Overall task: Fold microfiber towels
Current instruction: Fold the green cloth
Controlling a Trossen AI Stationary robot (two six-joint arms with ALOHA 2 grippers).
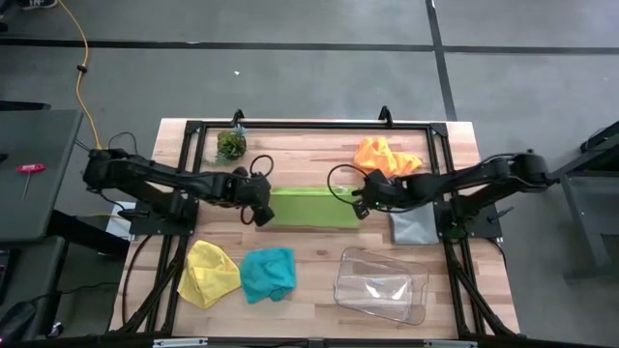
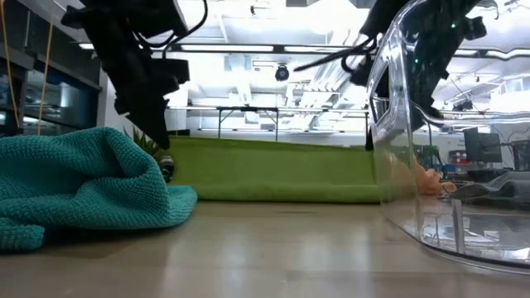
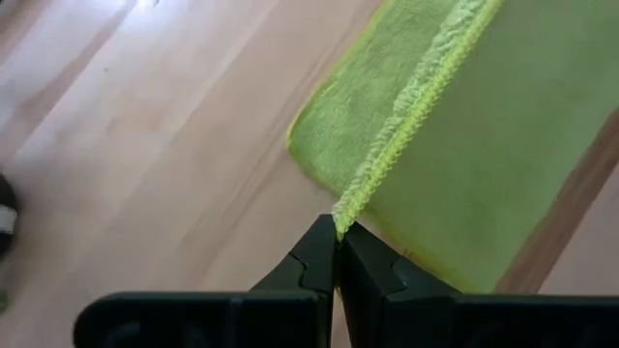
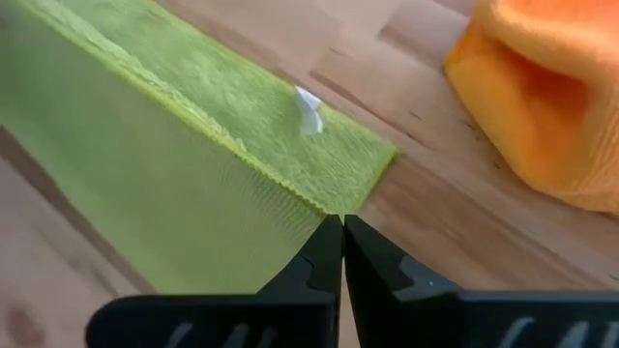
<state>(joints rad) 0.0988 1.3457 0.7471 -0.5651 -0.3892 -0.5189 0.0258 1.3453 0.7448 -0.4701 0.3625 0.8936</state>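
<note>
The lime green towel (image 1: 311, 207) lies at the table's middle, its far part flat on the wood and its near edge raised; in the low view (image 2: 273, 170) it stands as a wide band. My left gripper (image 1: 263, 215) is shut on its left corner and my right gripper (image 1: 360, 206) is shut on its right corner. The orange towel (image 1: 385, 155) lies bunched at the far right and the grey towel (image 1: 414, 226) at the right. The yellow towel (image 1: 209, 273) and the teal towel (image 1: 268, 274) lie crumpled at the near left. My left gripper (image 3: 338, 232) pinches the lime green towel's stitched hem at a corner (image 3: 341, 218), only at the fingertips. The held corner is lifted, and the part beyond the hem (image 3: 348, 126) lies on the table. My right gripper (image 4: 341, 224) pinches the towel's hem at the opposite corner (image 4: 329, 208), at the fingertips. The held layer rises from the table, and the strip beyond the hem (image 4: 261, 106), with its white tag, lies flat. The edge runs straight between both grippers.
A clear plastic tray (image 1: 381, 283) stands at the near right, close to the low camera (image 2: 447, 165). A small dark green leafy clump (image 1: 231, 145) sits at the far left. A black frame runs around the table's sides (image 1: 309, 124). Bare wood shows near the table's front middle.
</note>
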